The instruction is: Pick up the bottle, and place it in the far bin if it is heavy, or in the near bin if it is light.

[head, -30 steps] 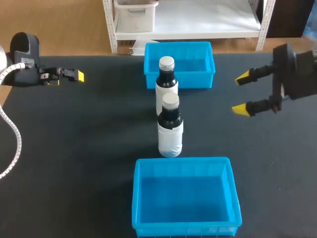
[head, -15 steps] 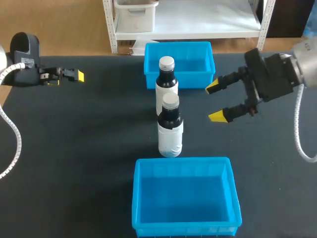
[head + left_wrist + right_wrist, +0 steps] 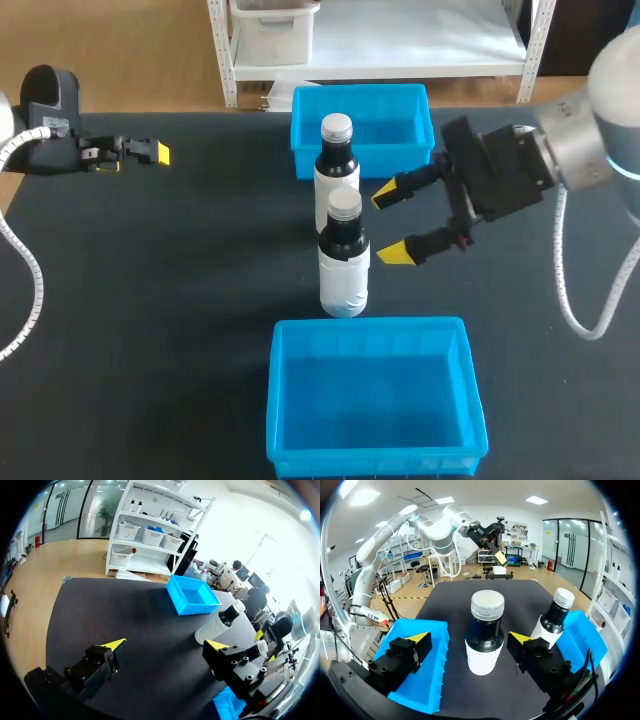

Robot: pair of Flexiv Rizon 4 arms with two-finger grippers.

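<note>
Black and white, the front bottle (image 3: 343,255) stands between the near bin (image 3: 275,400) and the far bin (image 3: 400,163), with a second bottle (image 3: 336,160) just behind it. The right gripper (image 3: 390,224), fingers apart, is just beside it, not touching. The left gripper (image 3: 150,153), also apart, is well away from it.

Readable text, numbers, signs: none. Bottle (image 3: 343,262) just ahead of right end effector (image 3: 391,222): white wrap, no print legible. Second bottle (image 3: 336,165), beyond the first: likewise.

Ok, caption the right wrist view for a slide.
Open right gripper faces a bottle just ahead, untouched.
</note>
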